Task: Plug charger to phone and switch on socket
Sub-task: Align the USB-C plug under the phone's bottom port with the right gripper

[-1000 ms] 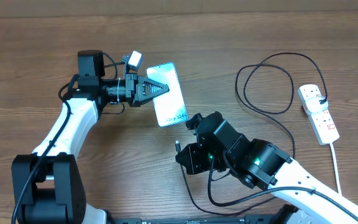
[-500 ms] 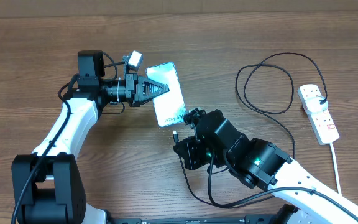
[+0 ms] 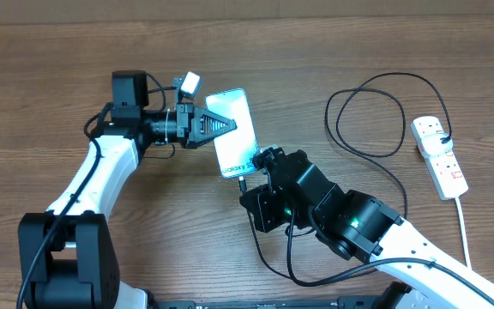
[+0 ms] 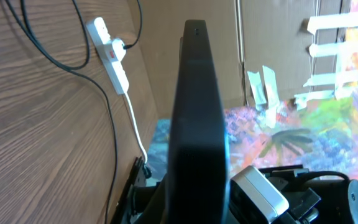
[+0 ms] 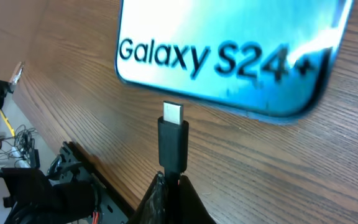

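Charger [image 5: 173, 140] is being pointed at short edge of phone [image 5: 229, 56], port unseen.
Phone is being clamped by left gripper [image 3: 221, 123], charger by right gripper [image 5: 169, 186].

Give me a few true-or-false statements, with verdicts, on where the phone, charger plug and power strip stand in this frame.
1. The left claw grips the slim smartphone with the light blue screen. True.
2. The charger's small black plug tip is seated in the smartphone. False: it sits just short of the bottom edge, with a gap showing.
3. The right claw is shut on the plug. True.
4. The white oblong power strip lies between the two arms. False: it lies far out on the right arm's side, away from both claws.
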`<state>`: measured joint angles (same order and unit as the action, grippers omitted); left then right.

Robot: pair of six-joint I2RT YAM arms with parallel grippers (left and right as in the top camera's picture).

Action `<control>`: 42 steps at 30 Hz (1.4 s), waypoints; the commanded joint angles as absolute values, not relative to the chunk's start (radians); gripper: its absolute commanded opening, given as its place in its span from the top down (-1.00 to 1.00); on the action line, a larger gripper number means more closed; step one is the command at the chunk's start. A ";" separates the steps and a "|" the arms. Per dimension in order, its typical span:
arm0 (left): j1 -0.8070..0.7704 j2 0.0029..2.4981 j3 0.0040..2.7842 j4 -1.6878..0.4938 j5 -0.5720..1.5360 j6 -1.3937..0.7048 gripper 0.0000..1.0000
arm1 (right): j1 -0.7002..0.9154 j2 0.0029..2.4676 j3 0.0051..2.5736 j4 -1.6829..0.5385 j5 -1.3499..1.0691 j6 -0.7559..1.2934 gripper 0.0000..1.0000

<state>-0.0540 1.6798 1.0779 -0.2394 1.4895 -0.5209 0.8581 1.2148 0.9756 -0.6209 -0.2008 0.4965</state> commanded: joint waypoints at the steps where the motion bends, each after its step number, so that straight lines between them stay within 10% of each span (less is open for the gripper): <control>1: -0.066 1.682 1.082 -0.237 1.546 -0.489 0.92 | 0.863 1.214 0.976 -0.614 -0.179 0.484 0.92; 42: -0.066 1.682 1.082 -0.238 1.456 -0.471 0.92 | 0.864 1.336 1.158 -0.891 -0.138 0.432 0.92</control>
<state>-0.0624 1.6798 1.0779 -0.2398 1.4349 -0.4934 0.8585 1.3422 1.1301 -0.9005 -0.1219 0.4622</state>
